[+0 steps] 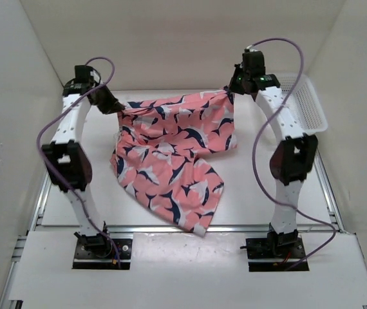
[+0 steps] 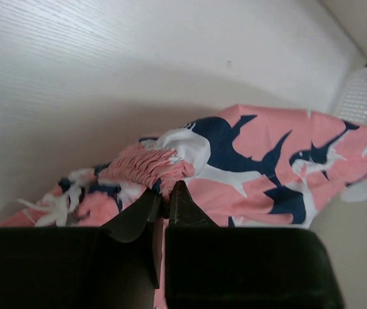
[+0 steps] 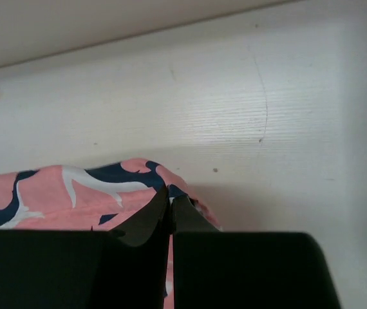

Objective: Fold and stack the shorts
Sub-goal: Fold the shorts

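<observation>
- White wood-grain bench [image 1: 254, 193], enclosed by white walls.
- Coral-pink fabric shorts [image 1: 177, 148] with a navy-and-white shark print, held up by two upper corners at mid-bench, the lower part draped on the bench toward the near edge.
- White plastic mesh basket [image 1: 309, 103] at far right, apart from the shorts.
- Left fingers [image 2: 174, 198] clenched on the gathered waistband.
- Right fingers [image 3: 159, 205] clenched on the opposite fabric edge.

You have a white table [image 1: 254, 193] with the lower part of the shorts [image 1: 170, 170] draped on it, one leg reaching toward the near edge. A white mesh basket [image 1: 309, 103] sits at the far right corner, apart from the fabric.
</observation>
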